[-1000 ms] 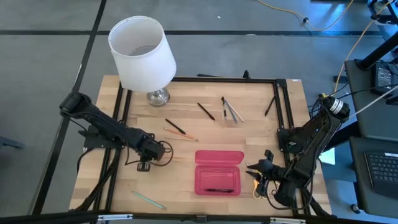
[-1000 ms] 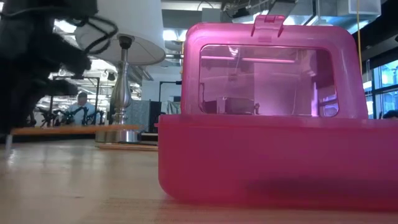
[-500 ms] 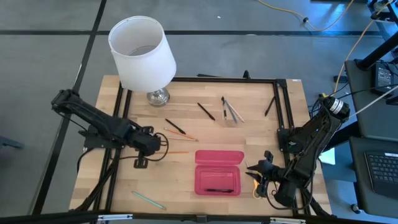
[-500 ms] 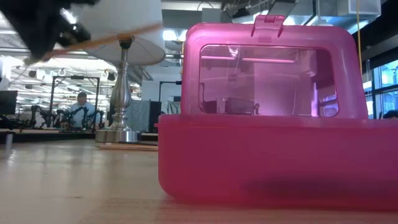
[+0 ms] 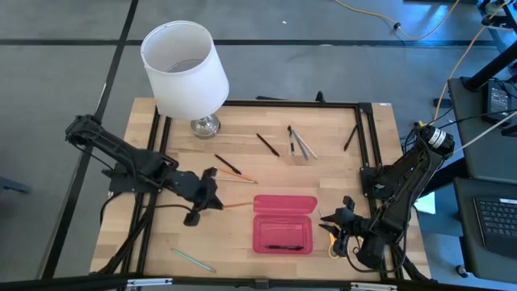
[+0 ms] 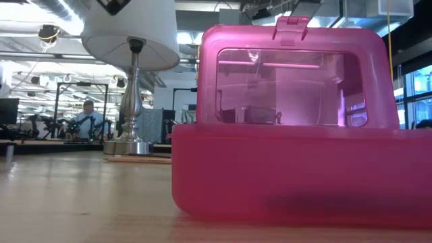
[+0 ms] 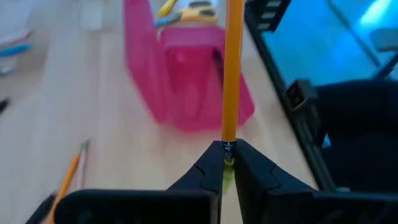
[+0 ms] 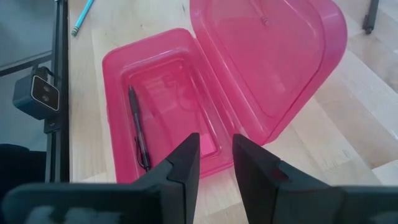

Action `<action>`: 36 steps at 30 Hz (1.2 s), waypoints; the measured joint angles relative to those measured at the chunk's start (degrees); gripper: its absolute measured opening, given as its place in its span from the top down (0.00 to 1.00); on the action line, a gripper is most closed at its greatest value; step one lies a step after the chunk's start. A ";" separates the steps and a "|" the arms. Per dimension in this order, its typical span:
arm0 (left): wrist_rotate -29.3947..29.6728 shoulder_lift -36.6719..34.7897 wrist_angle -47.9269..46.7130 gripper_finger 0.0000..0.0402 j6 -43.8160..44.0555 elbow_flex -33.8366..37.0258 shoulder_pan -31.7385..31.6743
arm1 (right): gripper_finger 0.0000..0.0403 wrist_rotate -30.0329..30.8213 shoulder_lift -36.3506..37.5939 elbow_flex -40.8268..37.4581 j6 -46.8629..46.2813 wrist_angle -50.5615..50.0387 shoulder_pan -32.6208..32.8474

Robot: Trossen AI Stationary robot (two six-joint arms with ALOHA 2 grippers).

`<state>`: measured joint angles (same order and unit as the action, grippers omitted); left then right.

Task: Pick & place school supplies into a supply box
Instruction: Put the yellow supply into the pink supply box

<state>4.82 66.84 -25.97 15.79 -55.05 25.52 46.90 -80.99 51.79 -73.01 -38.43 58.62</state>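
The bench [image 5: 323, 121] carries the white-shaded lamp [image 5: 184, 69] at its far left and the open pink supply box [image 5: 283, 224] near its front edge, lid propped up, one black pen [image 8: 138, 127] already lying inside; the left arm has swung in from the bench's left side over the last second, and its left pincer [image 5: 212, 199] now sits just left of the box, higher than before, clamped on an orange pencil [image 7: 233, 68] that points toward the box; I judge the pick done and the carry still under way, with the move over the box, the lowering and the drop left; the right pincer [image 8: 214, 155] waits unchanged beside the box's right end, fingers apart and holding nothing; black pens [image 5: 268, 144], a teal pencil [image 5: 193, 259] and other supplies lie loose on the bench, unplaced.
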 joint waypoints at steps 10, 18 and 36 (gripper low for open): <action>4.75 14.98 2.61 0.96 1.38 -8.99 5.66 | 0.75 -0.34 0.00 0.02 -0.26 0.88 -0.86; 6.07 29.79 2.31 0.96 5.60 -20.35 6.31 | 0.75 -9.99 0.00 0.01 -1.55 0.93 -0.86; 10.68 47.71 2.16 0.96 10.03 -30.84 5.46 | 0.75 -37.64 0.00 0.02 -17.91 5.76 -0.64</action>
<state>15.51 114.55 -23.81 25.82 -85.89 30.98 9.26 -80.99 51.81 -90.92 -32.67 57.98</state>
